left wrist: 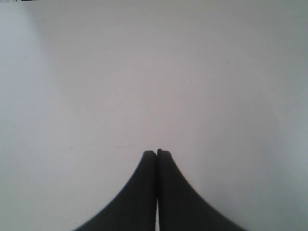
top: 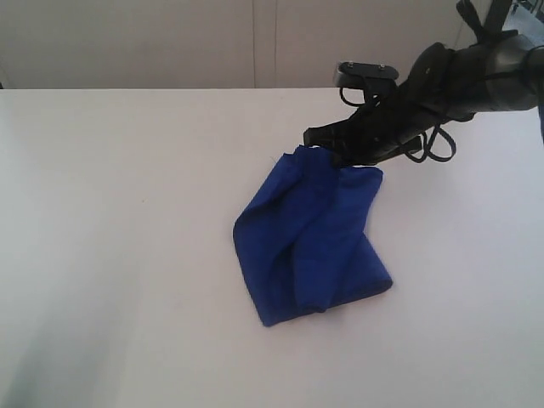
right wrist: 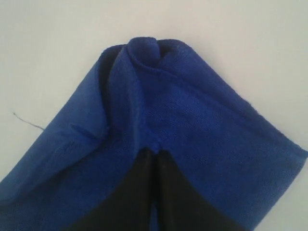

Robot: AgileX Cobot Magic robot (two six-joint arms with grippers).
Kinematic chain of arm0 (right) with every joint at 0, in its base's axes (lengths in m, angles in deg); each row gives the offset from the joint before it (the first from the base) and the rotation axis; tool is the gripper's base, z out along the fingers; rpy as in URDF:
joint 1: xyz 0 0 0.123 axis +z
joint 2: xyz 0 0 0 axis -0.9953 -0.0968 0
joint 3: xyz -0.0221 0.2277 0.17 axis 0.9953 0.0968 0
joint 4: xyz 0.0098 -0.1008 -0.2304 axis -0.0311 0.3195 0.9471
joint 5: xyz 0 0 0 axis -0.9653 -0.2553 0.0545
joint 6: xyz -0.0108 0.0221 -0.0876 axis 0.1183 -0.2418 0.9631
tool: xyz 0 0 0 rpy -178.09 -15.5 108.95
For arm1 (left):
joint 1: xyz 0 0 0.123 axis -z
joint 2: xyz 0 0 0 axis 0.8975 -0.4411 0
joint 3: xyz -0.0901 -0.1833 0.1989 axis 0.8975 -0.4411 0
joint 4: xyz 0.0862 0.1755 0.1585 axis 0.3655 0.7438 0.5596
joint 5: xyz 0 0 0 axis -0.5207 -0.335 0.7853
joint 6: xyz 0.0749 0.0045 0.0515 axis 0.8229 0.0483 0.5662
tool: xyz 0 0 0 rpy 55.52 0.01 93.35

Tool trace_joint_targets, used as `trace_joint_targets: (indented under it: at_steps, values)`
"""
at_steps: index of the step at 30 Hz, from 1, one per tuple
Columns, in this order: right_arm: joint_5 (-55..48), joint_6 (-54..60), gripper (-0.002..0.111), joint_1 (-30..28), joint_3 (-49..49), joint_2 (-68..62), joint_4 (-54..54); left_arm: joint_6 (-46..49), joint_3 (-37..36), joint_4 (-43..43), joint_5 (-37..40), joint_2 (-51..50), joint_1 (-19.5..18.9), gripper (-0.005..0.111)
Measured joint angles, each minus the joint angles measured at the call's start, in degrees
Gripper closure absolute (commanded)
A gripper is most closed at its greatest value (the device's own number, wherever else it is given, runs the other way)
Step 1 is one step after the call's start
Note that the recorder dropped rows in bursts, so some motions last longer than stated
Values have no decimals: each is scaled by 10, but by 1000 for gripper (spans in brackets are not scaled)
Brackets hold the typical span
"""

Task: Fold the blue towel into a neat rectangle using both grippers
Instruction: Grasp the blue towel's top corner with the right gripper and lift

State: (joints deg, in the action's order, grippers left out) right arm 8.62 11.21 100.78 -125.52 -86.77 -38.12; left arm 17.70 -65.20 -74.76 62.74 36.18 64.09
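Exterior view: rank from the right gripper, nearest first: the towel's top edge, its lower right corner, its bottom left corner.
1. top edge of the blue towel: pinched in the right gripper.
2. lower right corner: on the table, right side.
3. bottom left corner: on the table, camera side.

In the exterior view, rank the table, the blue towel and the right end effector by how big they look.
1. table, largest
2. blue towel
3. right end effector, smallest, pinching the towel's top corner
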Motion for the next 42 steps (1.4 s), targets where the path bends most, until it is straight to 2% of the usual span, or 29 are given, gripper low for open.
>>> trace_joint_targets:
  at_steps: [18, 23, 30, 42]
  values:
    - [-6, 0, 108, 0, 0, 0, 2, 0, 0, 0, -5, 0, 0, 107]
    - [-6, 0, 108, 0, 0, 0, 2, 0, 0, 0, -73, 0, 0, 107]
    - [-4, 0, 108, 0, 0, 0, 2, 0, 0, 0, -208, 0, 0, 107]
    - [6, 0, 108, 0, 0, 0, 2, -19, 9, -1, -215, -4, 0, 107]
